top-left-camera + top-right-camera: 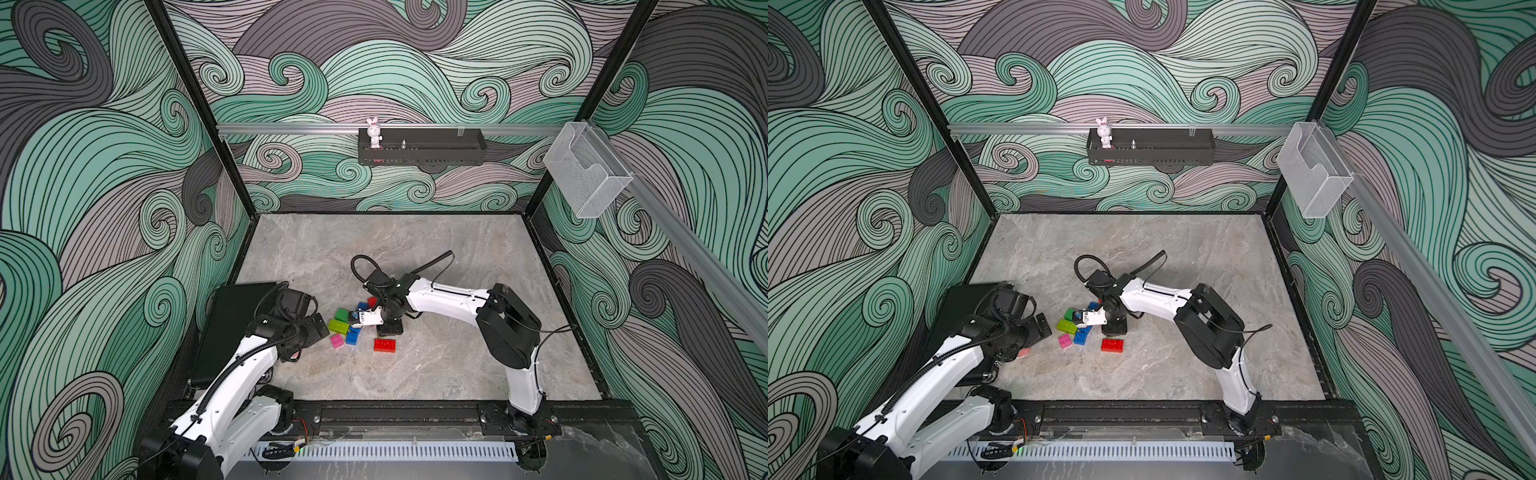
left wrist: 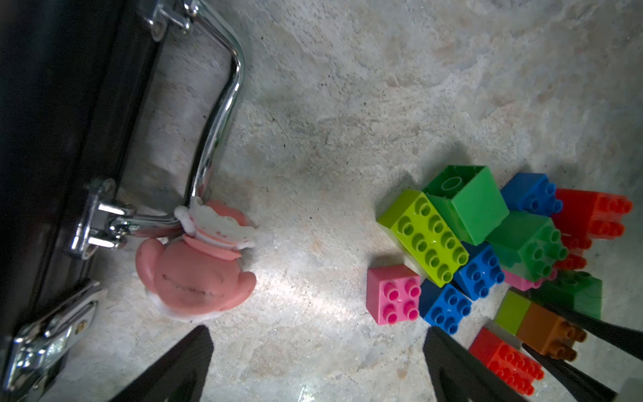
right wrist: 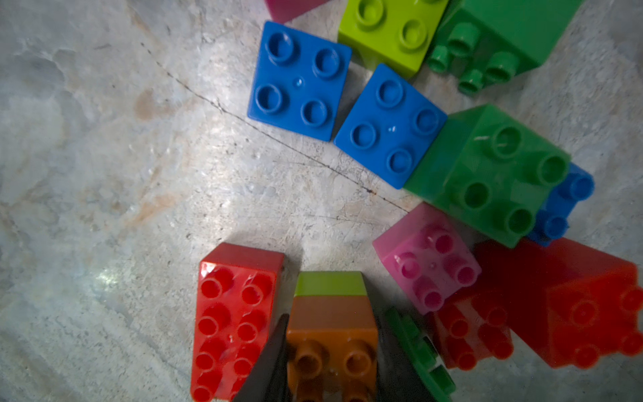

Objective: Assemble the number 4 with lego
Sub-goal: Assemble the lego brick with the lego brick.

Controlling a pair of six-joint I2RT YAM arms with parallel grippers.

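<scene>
We find the right gripper (image 3: 330, 362) clamped on a brown-orange brick (image 3: 332, 323) joined to a lime brick (image 3: 330, 283); the left gripper (image 2: 316, 336) stands spread, empty, near the pink figurine (image 2: 195, 275).

The right wrist view's edge cuts off the brown-orange brick (image 3: 332, 334).

Colours everywhere: red brick (image 1: 385, 345), lime brick (image 1: 338, 326), pink brick (image 1: 337, 341), blue brick (image 1: 352, 337), green brick (image 1: 341, 314), brown-orange brick (image 3: 332, 334) (a lime band joined to it). Table (image 1: 415, 249) marbled grey; walls (image 1: 104, 187) swirl teal, mint and grey, black-lined.
</scene>
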